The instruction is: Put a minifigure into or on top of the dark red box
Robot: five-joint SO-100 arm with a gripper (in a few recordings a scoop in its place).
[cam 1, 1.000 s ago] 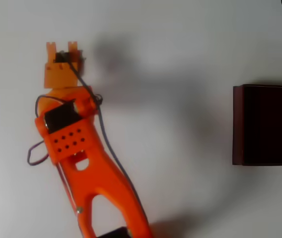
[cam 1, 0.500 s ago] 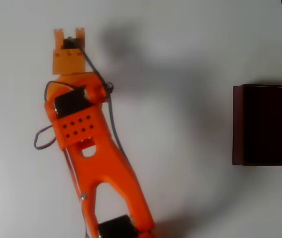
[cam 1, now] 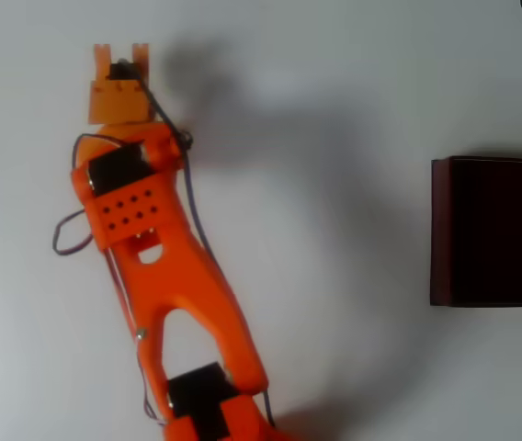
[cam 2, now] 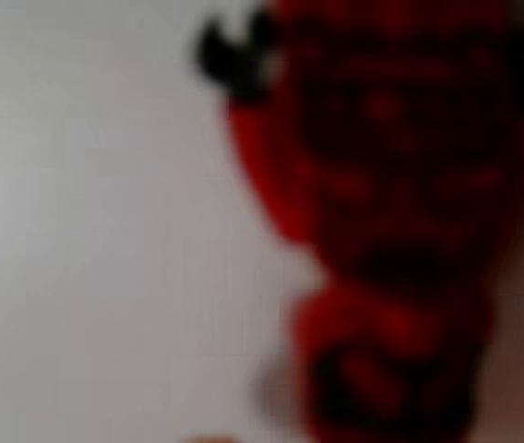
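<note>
While the overhead view looks straight down on a plain white table (cam 1: 334, 386), the orange arm (cam 1: 164, 285) stretches from the bottom edge up toward the top left, a thin dark cable looping along its side. Its gripper (cam 1: 120, 55) sits at the far upper left, with two short orange prongs pointing toward the top edge and a small dark gap between them; whether they pinch anything cannot be told from above. Off at the right edge lies the dark red box (cam 1: 440, 230), cut by the frame, its thin reddish wall facing the arm and its inside nearly black. Box and gripper are well apart, with bare table and a soft grey shadow between them. Turning to the wrist view, the minifigure (cam 2: 391, 203) is pressed very close to the lens and badly blurred: a red body across the right half, a small dark hand at its upper left, pale table behind it on the left. No finger can be made out there, so the grip itself stays uncertain.
</note>
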